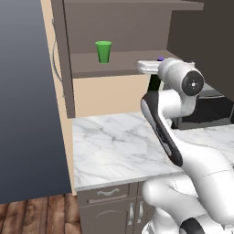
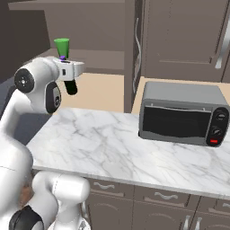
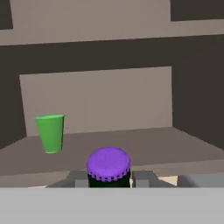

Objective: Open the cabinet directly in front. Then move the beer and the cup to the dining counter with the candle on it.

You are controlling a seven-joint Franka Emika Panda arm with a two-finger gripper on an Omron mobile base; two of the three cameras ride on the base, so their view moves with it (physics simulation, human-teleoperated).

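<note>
Already the cabinet [image 1: 68, 55] stands open, so step 1 looks done, and the tool [image 3: 109, 180] is clamped on the beer [image 2: 70, 85], held at the front edge of the shelf [image 1: 123, 61], above the marble counter [image 1: 114, 146]. The cup [image 1: 103, 51] stands upright further back on that shelf, untouched. Left, by my judgement: carrying both to the dining counter. Count: 1 beer, 1 cup, 1 toaster oven [image 2: 182, 112].

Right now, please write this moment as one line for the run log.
cabinet: open | gripper: shut on beer, outside the shelf, above the worktop | cup: upright on shelf | next: probably carry beer away
</note>
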